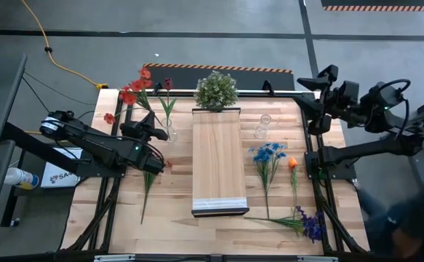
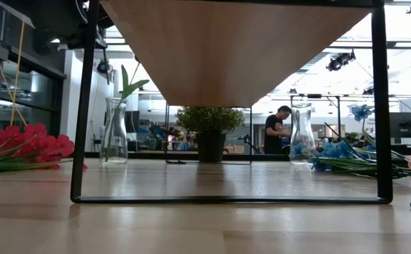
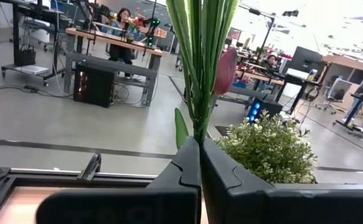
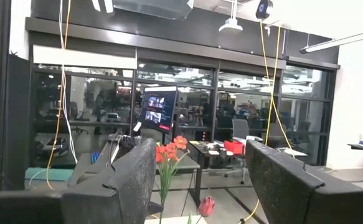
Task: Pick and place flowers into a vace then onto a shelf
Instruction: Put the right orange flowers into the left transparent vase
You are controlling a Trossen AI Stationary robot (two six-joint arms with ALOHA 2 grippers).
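left gripper pinches a stem over the vase near the back left

your left gripper [image 1: 158,133] sits near the table's [image 1: 124,218] back left part, clenched on the green stem of a bright red bunch [image 1: 168,84]. in the left wrist view the two fingers [image 3: 187,168] meet tight around that stem, with a dark red flower beyond the leaves. that flower stands in the clear vase [image 2: 115,131] just left of the shelf [image 1: 218,160], and the low view shows only leaves poking above the vase's neck.

your right gripper [image 1: 315,81] waits off the table's back right corner, fingers apart and holding nothing.

the other flowers lie loose on the table: a red bunch [image 1: 128,93] at the left middle, a blue one [image 1: 268,153] and an orange one [image 1: 292,163] right of the shelf, a purple one [image 1: 312,224] toward the front right corner. a second vase [image 1: 262,126] stands right of the shelf, and a potted plant [image 1: 216,90] sits at the shelf's back end.
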